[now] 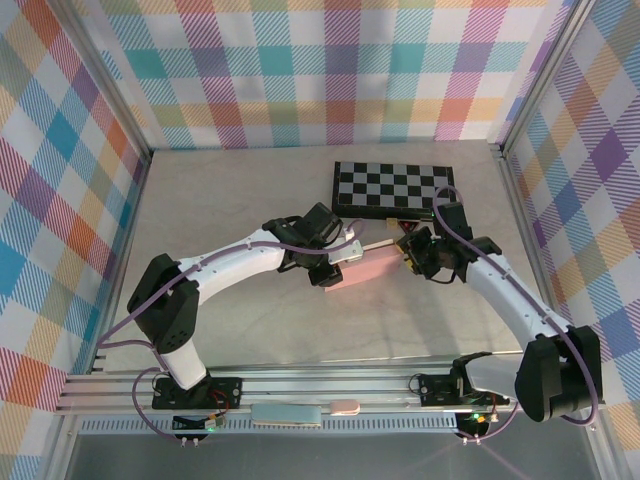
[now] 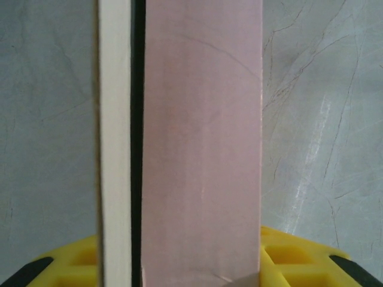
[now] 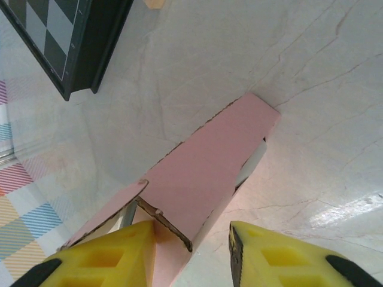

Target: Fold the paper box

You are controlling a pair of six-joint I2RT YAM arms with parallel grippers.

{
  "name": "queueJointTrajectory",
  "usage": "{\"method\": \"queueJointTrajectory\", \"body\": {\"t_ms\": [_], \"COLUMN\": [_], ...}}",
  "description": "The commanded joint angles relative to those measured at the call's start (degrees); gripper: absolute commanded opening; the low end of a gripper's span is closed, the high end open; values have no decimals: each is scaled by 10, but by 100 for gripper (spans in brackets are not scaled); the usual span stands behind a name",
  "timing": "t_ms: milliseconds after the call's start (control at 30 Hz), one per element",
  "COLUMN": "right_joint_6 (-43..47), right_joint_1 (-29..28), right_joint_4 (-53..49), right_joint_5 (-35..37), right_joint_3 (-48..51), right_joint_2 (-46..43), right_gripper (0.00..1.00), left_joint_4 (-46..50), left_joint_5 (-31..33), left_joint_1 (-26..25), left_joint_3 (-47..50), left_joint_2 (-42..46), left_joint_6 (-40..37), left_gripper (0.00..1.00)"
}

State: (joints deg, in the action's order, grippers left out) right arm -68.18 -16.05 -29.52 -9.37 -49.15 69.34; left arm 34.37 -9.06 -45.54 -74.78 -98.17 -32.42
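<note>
Pale pink cardboard paper box (image 1: 362, 270) looks half-folded, end flap (image 3: 160, 222) unclosed; left claw (image 2: 179, 263) clamps it, right claw (image 3: 192, 248) straddles, jaws apart.

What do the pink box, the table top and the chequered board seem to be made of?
The paper box: thin pale pink cardboard, matt; a ragged edge and white inner side show. The table: pale grey, hard, with fine vein-like lines and a soft sheen, perhaps stone-look laminate. The chequered board: rigid, smooth black and grey squares; material unclear.
</note>
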Motion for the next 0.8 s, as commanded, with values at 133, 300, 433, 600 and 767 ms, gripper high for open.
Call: {"method": "queueJointTrajectory", "body": {"t_ms": [133, 300, 433, 600, 767], "right_joint_6": [52, 221, 365, 473, 572], "right_joint_1": [-5, 20, 24, 24, 23], "right_joint_4": [-85, -103, -161, -173, -186], "right_joint_5": [37, 27, 18, -24, -71], "right_joint_3": [-71, -128, -179, -205, -238], "right_joint_2": [-32, -24, 20, 52, 98], "right_gripper": [43, 42, 40, 39, 35], "left_joint_4": [7, 30, 51, 85, 111], "left_joint_5": [4, 3, -4, -36, -53], "left_joint_1": [9, 15, 30, 65, 103], "left_joint_3": [6, 9, 12, 12, 16], "left_joint_2": [27, 38, 45, 52, 44], "left_joint_6": [-8, -40, -67, -105, -130], "left_gripper": [38, 37, 38, 39, 41]}}
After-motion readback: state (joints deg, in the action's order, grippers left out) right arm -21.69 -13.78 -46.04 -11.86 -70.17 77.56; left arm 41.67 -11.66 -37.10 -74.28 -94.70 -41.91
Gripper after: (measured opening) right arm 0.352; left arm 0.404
